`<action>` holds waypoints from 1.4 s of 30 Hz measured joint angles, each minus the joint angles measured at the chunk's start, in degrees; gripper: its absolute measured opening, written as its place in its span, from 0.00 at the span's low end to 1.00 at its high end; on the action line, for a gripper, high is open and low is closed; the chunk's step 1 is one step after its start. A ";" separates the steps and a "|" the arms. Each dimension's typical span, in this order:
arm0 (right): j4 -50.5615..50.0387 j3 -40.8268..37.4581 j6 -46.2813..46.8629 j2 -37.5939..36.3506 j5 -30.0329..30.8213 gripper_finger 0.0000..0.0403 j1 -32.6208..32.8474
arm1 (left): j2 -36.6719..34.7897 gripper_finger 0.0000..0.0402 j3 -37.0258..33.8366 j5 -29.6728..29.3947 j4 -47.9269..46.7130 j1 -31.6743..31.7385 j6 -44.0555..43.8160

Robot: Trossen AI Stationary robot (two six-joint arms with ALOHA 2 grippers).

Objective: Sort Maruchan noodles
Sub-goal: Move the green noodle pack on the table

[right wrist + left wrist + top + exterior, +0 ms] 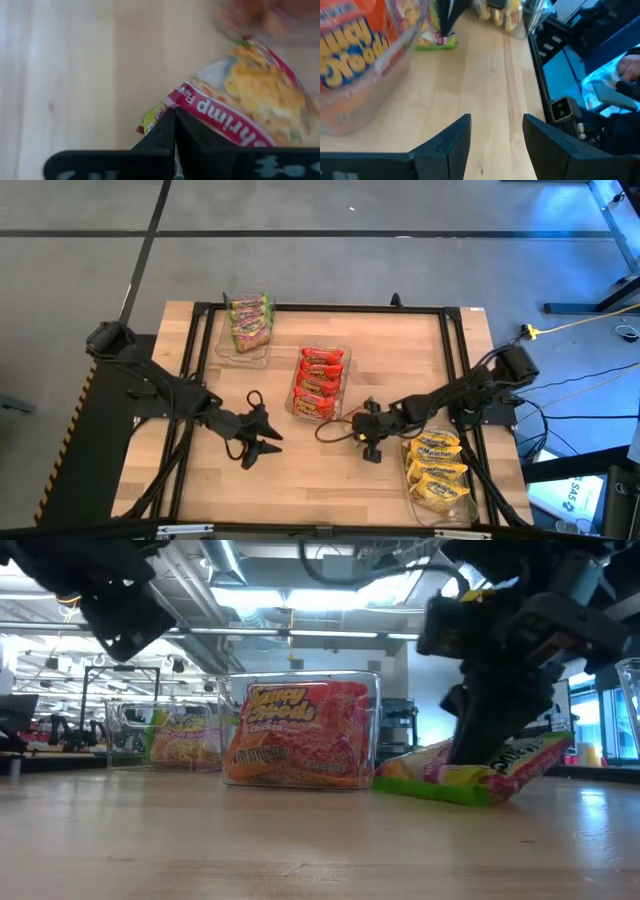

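I see one wooden worktop (400,350) carrying three clear trays. The far-left tray (222,340) holds about three green Maruchan packets (249,322), the middle tray (296,385) about four red packets (318,382), and the near-right tray (412,485) about three yellow packets (440,470); the stacks overlap, so I can't count them exactly. My two arms sit over the near half. The right hand (370,442) is low beside the red tray, its fingers pressed together on the edge of one green-edged shrimp packet (480,775), which lies tilted on the wood with one end raised. The left hand (495,145) hovers left of it, fingers spread and holding nothing.
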 joint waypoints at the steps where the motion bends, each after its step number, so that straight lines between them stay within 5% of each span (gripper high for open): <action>1: 0.12 1.18 -0.68 0.98 0.06 0.02 0.47 | 0.70 0.43 0.00 -0.10 0.00 -0.58 -0.52; 24: -2.16 30.55 -7.74 22.51 -2.79 0.02 10.69 | 22.20 0.43 0.50 -3.56 16.70 -6.63 -7.67; 32: -13.42 37.85 -4.15 20.73 7.60 0.02 16.11 | 27.38 0.43 2.75 -14.87 17.48 -6.94 -7.79; 42: -23.54 34.41 13.44 20.35 16.55 0.02 23.13 | 39.38 0.43 10.07 -14.09 23.09 -6.96 -6.07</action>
